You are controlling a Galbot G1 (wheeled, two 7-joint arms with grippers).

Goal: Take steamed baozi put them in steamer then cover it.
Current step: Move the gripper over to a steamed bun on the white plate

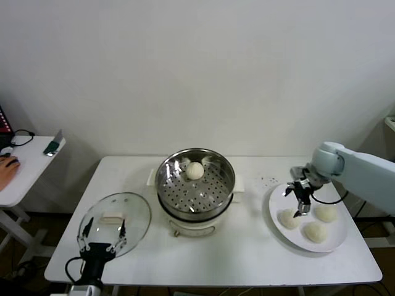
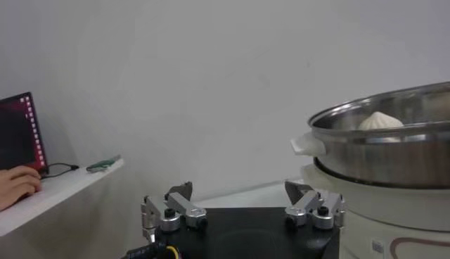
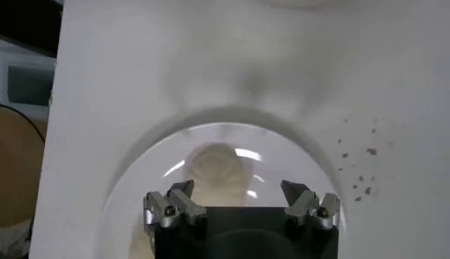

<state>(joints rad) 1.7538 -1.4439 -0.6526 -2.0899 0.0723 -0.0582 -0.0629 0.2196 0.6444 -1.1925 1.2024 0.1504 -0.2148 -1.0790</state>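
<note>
The steamer (image 1: 195, 185) stands mid-table with one steamed baozi (image 1: 195, 170) on its perforated floor. That pot (image 2: 394, 148) and bun (image 2: 380, 121) also show in the left wrist view. Three baozi (image 1: 288, 218) (image 1: 325, 213) (image 1: 315, 231) lie on the white plate (image 1: 336, 245) at the right. My right gripper (image 1: 298, 200) hangs open just above the leftmost one; its wrist view shows that baozi (image 3: 218, 165) ahead of the open gripper (image 3: 237, 188), untouched. The cover (image 1: 115, 222) lies flat at the front left. My left gripper (image 1: 102, 233) (image 2: 239, 190) is open at its near edge, holding nothing.
Dark crumbs (image 1: 268, 180) speckle the table between steamer and plate. A separate side table (image 1: 31, 166) at the far left carries a phone (image 1: 54, 145) and a person's hand (image 1: 6, 166). The plate sits close to the table's right front corner.
</note>
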